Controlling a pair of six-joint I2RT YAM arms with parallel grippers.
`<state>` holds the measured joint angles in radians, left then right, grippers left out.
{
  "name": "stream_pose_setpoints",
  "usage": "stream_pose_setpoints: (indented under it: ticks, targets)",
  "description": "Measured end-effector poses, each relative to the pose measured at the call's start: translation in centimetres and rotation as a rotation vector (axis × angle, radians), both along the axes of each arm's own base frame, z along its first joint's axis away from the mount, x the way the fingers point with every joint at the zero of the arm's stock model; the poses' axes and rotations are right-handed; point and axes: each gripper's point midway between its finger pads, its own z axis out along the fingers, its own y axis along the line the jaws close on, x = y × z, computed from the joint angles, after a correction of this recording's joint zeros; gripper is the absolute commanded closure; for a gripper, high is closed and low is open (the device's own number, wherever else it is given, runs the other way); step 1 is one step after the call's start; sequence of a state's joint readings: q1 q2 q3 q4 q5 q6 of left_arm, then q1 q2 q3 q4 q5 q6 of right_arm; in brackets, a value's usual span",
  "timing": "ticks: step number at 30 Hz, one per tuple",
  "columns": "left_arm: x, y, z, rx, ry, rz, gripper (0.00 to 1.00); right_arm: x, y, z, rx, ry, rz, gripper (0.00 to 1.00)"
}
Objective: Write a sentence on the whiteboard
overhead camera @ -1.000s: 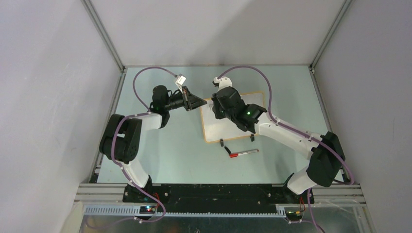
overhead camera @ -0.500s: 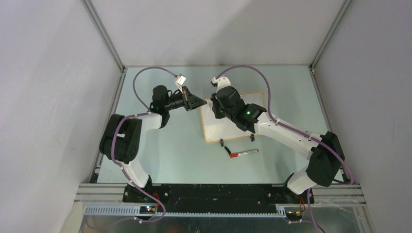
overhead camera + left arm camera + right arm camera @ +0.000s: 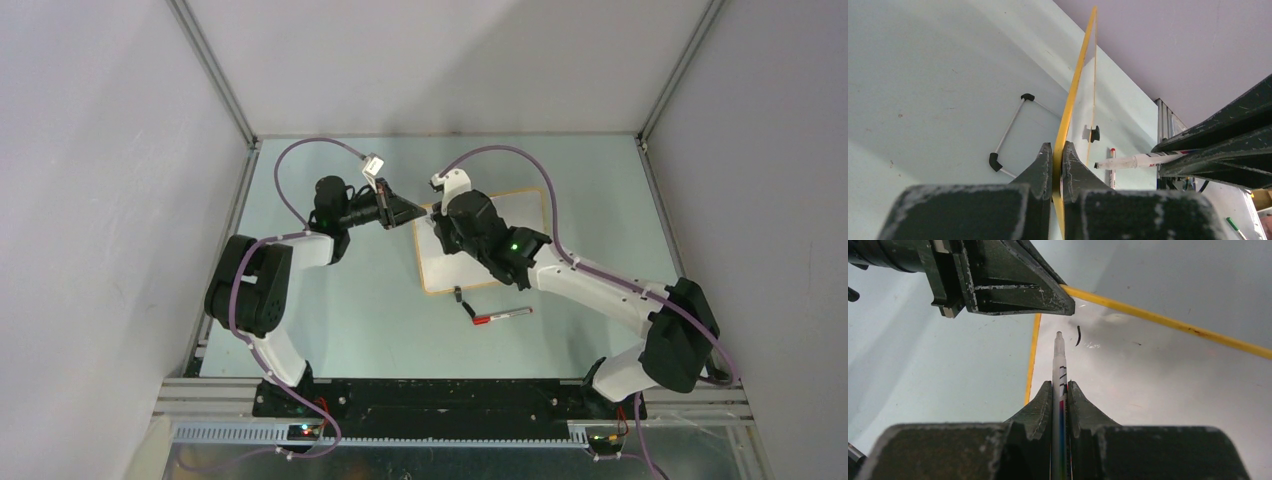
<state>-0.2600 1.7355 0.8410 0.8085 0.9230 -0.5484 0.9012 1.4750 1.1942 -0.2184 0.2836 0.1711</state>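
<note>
so the whiteboard (image 3: 440, 275) is tilted up off the table (image 3: 340, 300), a bit right of the middle. The left gripper (image 3: 1058, 150) comes in from the left and pinches the board's left edge near the far corner. The right gripper (image 3: 1060, 385) sits over the board's left part with a marker (image 3: 1060, 362) between its fingers, tip aimed at that same corner. A short stroke (image 3: 1078, 335) is on the board just right of the tip. A spare marker (image 3: 500, 316) lies on the table just in front of the board's near edge, next to a clip foot (image 3: 457, 294)
</note>
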Motion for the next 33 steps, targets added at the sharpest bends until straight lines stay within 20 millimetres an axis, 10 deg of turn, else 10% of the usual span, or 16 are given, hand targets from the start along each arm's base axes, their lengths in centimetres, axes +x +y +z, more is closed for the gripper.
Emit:
stream_pose_setpoints:
  ticks: [33]
  targets:
    - [0.0, 0.0, -0.1, 0.004, -0.005, 0.0, 0.95, 1.0, -0.9, -0.9, -0.007, 0.028, -0.002, 1.0]
